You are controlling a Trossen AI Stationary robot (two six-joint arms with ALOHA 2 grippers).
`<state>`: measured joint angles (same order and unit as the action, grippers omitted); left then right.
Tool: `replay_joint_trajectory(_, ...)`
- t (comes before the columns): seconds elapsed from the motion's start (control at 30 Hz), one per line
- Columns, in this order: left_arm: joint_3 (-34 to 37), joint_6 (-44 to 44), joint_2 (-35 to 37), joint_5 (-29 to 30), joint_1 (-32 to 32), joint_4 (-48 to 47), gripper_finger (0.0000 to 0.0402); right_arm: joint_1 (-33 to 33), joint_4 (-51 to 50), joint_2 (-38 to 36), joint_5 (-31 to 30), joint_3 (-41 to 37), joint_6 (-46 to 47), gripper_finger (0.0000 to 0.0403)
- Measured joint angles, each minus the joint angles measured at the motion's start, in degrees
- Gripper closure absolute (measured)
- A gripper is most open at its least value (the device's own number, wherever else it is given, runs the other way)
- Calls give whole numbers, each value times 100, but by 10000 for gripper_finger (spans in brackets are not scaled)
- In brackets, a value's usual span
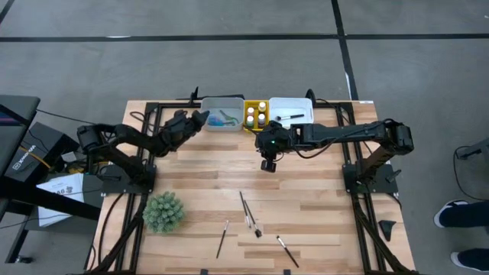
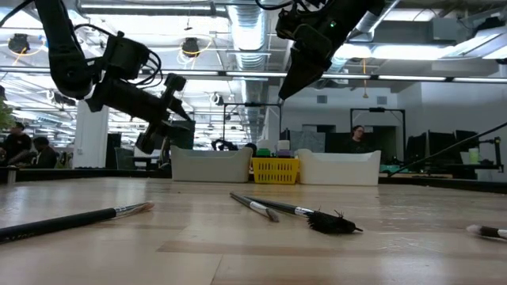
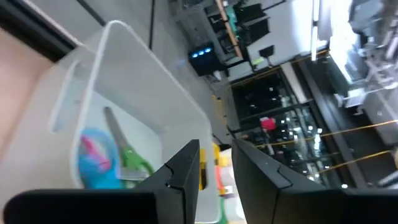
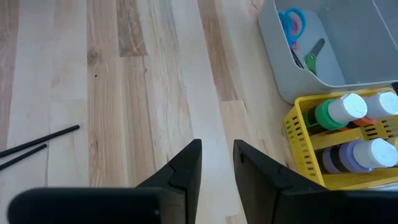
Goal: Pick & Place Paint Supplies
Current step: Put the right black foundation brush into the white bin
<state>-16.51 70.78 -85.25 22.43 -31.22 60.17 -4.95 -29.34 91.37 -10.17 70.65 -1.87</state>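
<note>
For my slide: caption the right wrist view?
Right pincer hovers over bare wood beside yellow basket of paint bottles.

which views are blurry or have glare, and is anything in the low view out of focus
Left wrist view: smeared with motion blur, room lights streaked, though the scissors in the grey tray still read. Low view: the nearest brush is soft, the yellow basket farther off sharper, and ceiling lights glare. Right wrist view: crisp on the paint bottles. High view: even light, no glare.
</note>
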Motion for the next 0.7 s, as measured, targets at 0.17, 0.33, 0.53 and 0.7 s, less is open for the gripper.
replay_joint_trajectory(0.17,0,-122,2,-320,15,316,314,0,0,0,0,0,2,316)
replay_joint_trajectory(0.33,0,-304,76,-986,17,449,314,0,-2,0,-2,0,24,316)
replay_joint_trajectory(0.53,0,-953,497,-1463,203,430,314,10,-24,0,-2,0,261,316)
replay_joint_trajectory(0.7,0,-1822,1098,-1953,461,425,314,87,-31,0,-5,0,496,316)
